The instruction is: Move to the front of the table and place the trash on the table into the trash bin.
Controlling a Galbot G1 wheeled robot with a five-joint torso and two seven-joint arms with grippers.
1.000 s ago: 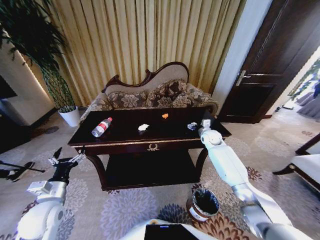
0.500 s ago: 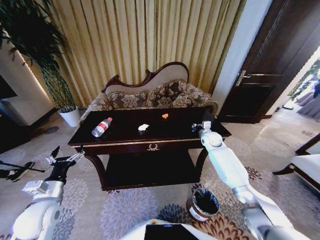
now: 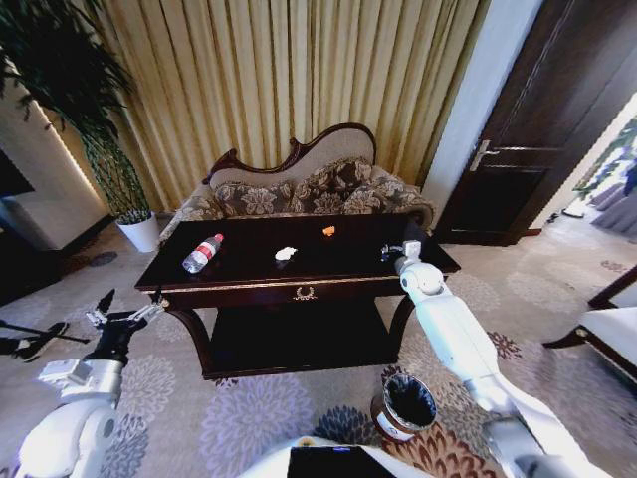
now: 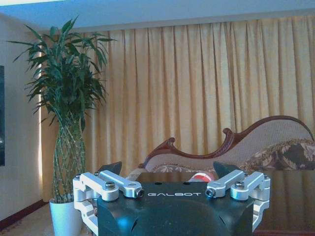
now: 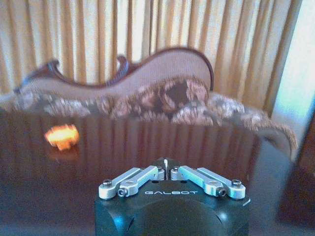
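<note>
Trash remains on the table [image 3: 249, 281] mid-frame: bottle [image 3: 202, 253], paper wad [image 3: 286, 254], orange scrap [image 3: 328, 231]. My right gripper [image 3: 392, 252] hovers pinched shut, empty; left gripper [image 3: 127, 315] spread wide, lower left. Trash bin [image 3: 403, 406] unfilled.

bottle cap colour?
Red. The bottle lies at the table's left end; the head view shows it best.

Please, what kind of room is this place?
Probably a hotel suite or formal sitting room: a carved floral sofa behind a dark glossy table, long golden curtains, and a patterned carpet.
</note>
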